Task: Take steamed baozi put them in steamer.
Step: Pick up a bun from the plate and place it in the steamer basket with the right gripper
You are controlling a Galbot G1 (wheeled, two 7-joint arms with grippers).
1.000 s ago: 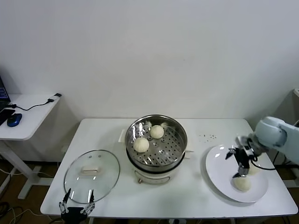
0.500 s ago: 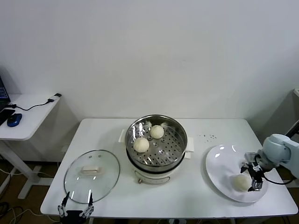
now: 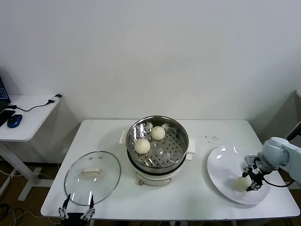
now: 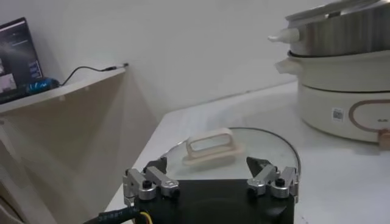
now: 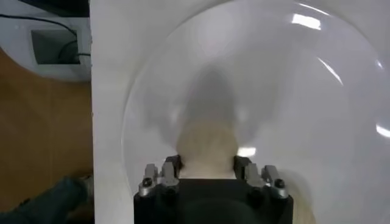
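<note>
Right gripper (image 3: 249, 181) closing on bun (image 3: 243, 183), resting on plate (image 3: 221, 174), right of steamer (image 3: 158, 146). Lifting straight up advised, avoiding squash. Left gripper (image 3: 75, 213) idling open near lid (image 3: 92, 177).

The steamer (image 3: 157, 147) is a round, shiny steel pot with a perforated tray bottom on a white base, standing upright at the centre of the head view. Two cream-white, dome-shaped steamed baozi (image 3: 142, 146) lie apart on its tray, in the upper-left part. A third baozi (image 3: 242, 183) lies at the lower right of the frame.
</note>
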